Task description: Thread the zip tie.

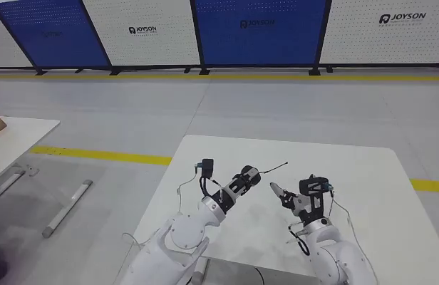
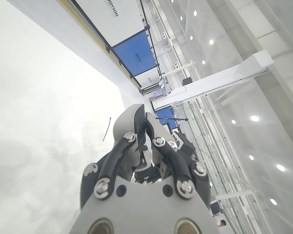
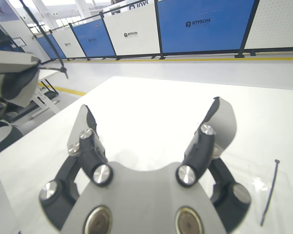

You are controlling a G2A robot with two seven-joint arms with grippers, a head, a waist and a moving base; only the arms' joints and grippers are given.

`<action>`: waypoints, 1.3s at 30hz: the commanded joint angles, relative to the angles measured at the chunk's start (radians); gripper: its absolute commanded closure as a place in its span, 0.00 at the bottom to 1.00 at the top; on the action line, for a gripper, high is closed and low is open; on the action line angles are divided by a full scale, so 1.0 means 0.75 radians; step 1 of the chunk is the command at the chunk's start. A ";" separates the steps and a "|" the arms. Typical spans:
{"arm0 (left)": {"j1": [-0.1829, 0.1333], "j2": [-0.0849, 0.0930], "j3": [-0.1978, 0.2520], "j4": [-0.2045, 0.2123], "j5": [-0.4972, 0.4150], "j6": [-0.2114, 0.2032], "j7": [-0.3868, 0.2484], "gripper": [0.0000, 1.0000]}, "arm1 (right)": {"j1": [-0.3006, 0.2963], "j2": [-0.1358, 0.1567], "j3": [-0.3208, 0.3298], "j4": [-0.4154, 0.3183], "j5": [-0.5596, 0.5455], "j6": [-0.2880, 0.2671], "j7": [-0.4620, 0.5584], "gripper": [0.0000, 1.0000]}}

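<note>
Left hand [image 1: 253, 174] clamped on zip tie [image 1: 275, 168], right hand [image 3: 152, 104] spread wide

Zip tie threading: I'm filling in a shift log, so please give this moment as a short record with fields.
left gripper: shut on the held zip tie
held zip tie: black, sticks out straight from the left gripper, head at the free end, no loop seen
right gripper: open, empty, close to the held zip tie's free end
spare zip tie: black, lying flat on the table beside the right gripper
table: white
threading: not yet done
</note>
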 commanded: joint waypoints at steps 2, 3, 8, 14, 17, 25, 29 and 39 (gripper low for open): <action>0.000 0.000 0.000 0.000 0.000 0.000 0.000 1.00 | -0.001 0.000 0.001 -0.001 0.007 0.000 -0.002 0.00; 0.000 0.000 0.000 0.000 0.000 0.000 0.000 1.00 | -0.001 0.000 0.001 -0.001 0.007 0.000 -0.002 0.00; -0.002 -0.001 0.010 0.010 0.015 -0.010 0.003 1.00 | 0.001 -0.003 0.004 -0.005 0.127 -0.020 0.045 0.00; 0.003 -0.002 0.011 0.005 0.029 -0.021 0.009 1.00 | 0.008 -0.004 -0.011 -0.012 0.166 -0.039 0.090 0.52; 0.009 -0.002 0.014 0.001 0.044 -0.023 0.013 1.00 | 0.005 -0.003 -0.018 -0.021 0.164 -0.049 0.082 0.56; 0.012 -0.005 0.039 0.000 0.073 -0.022 0.015 1.00 | -0.011 0.003 -0.025 -0.041 0.193 -0.112 0.082 0.56; 0.008 -0.007 0.055 0.006 0.119 -0.014 0.038 1.00 | -0.016 0.006 -0.022 -0.044 0.197 -0.131 0.083 0.56; 0.002 -0.013 0.094 0.021 0.162 -0.009 0.051 1.00 | -0.030 0.012 -0.019 -0.051 0.202 -0.142 0.064 0.64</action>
